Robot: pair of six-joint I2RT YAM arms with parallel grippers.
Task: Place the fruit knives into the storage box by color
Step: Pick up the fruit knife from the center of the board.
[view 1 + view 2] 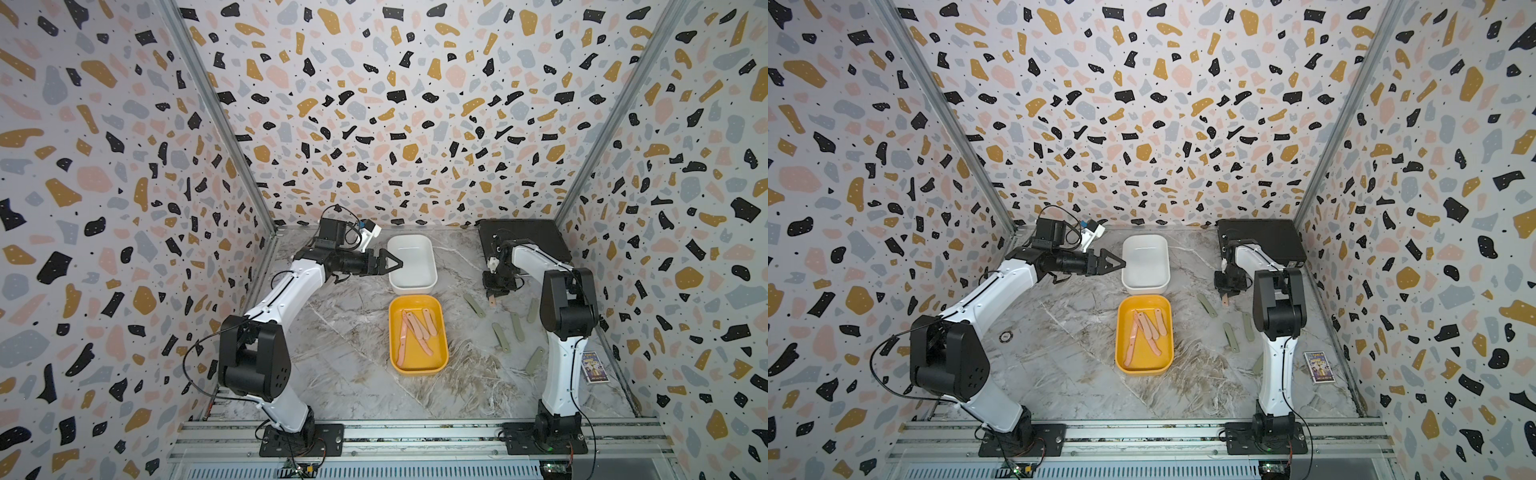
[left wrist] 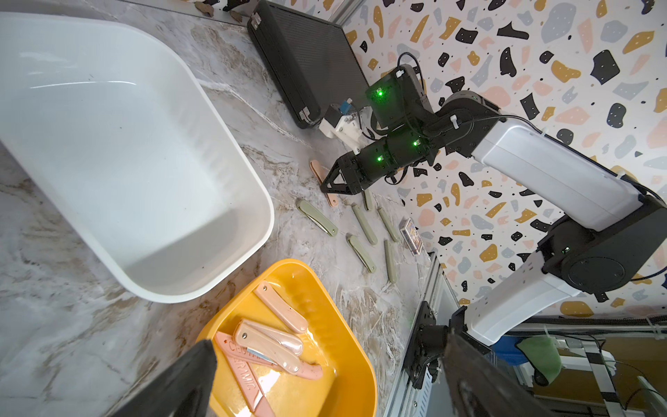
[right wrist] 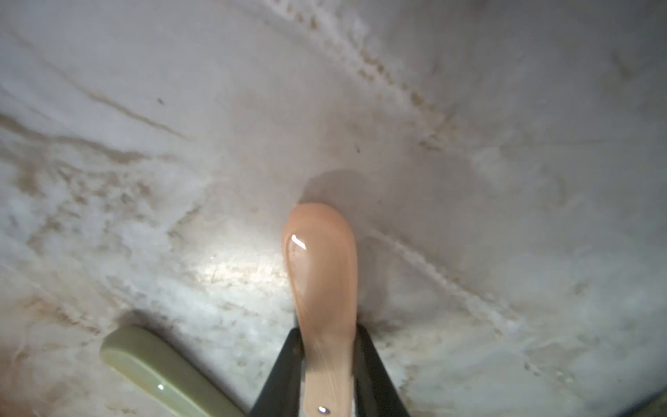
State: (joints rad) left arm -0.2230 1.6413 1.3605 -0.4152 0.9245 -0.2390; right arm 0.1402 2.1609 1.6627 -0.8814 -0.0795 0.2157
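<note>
R fingers point(image 3: 288, 361) clamp pink knife point(image 3: 321, 274) down at tabletop point(image 1: 353, 324); L fingers point(image 2: 180, 390) spread, empty, by white box point(image 1: 415, 249). We fear the slim, slick knife could swivel/slip en route to yellow box point(image 1: 444, 340).

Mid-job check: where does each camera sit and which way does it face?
Top views: high over the front rail, facing down toward the back wall; left arm, right arm, white box and yellow box show.
Left wrist: on the left arm by the white box, facing the right arm; its own open left pincer edges the frame.
Right wrist: low over the table, looking down; its right pincer is shut on a pink knife.
Shared: both wrist views show that pink knife.
</note>
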